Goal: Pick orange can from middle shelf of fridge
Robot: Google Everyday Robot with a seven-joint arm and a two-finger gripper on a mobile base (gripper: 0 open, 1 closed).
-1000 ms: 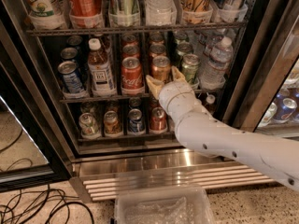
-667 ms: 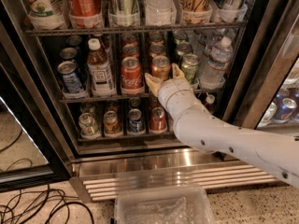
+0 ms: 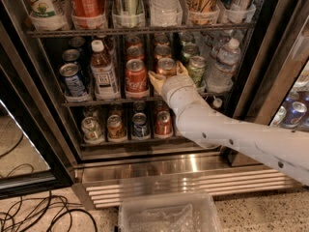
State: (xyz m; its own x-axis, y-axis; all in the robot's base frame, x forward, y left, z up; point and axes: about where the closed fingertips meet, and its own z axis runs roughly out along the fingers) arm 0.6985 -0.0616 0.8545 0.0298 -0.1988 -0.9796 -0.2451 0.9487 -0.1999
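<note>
The orange can [image 3: 166, 65] stands in the front row of the middle shelf [image 3: 96, 101] of the fridge [image 3: 29, 105], between a red Coca-Cola can [image 3: 136, 76] and a green can [image 3: 196, 69]. My gripper [image 3: 167, 76] reaches in from the lower right. Its cream fingers [image 3: 154, 81] stand one on each side of the orange can's lower half, slightly wider than the can. The can rests on the shelf. My white arm [image 3: 231, 134] hides the shelf's right front and part of the bottom row.
A tea bottle [image 3: 103, 70] and a blue can [image 3: 73, 79] stand to the left, a water bottle [image 3: 223, 64] to the right. Tall cans in clear cups fill the rack above. A clear plastic bin [image 3: 169, 214] and cables [image 3: 29, 211] lie on the floor. The glass door [image 3: 14, 144] is open at left.
The arm has moved forward; the gripper is now further around the orange can, which has not visibly moved.
</note>
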